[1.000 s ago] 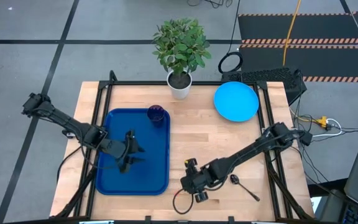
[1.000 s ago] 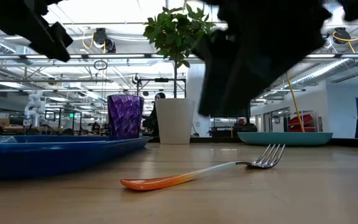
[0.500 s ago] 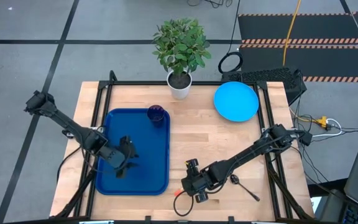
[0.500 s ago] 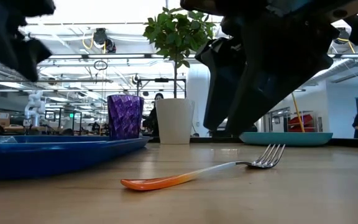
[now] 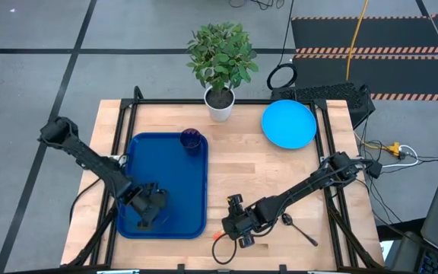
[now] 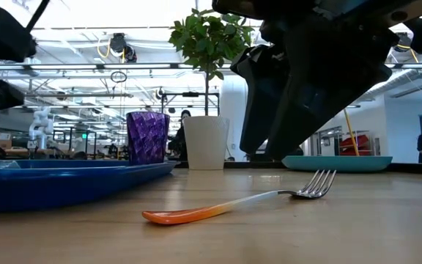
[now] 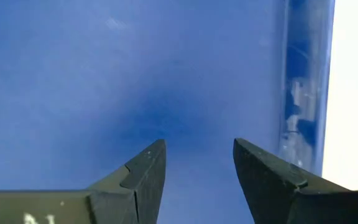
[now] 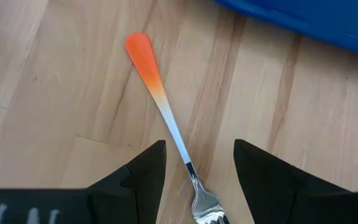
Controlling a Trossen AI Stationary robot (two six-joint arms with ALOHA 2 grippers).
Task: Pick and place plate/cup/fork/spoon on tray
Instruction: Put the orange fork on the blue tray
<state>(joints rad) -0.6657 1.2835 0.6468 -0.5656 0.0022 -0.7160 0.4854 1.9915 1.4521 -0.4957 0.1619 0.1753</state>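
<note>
A: What colours are on the table (image 5: 242, 164)?

B: Pale wood in butcher-block strips. The tray (image 5: 147, 164), left of centre in the high view, is dark blue; the plate (image 5: 288, 124) at upper right is bright light blue.

A: And the cup (image 6: 146, 136)?

B: Purple and translucent, with a faceted pattern, in the low view's left half.

A: The fork (image 8: 166, 118)?

B: Orange handle tip fading through white to silver metal.

A: The spoon (image 5: 289, 221)?

B: Dark grey, I think; it's tiny in the high view's lower right.

A: Anything else?

B: Green leaves on the plant (image 5: 220, 53), in a white pot (image 6: 206, 143).
</note>
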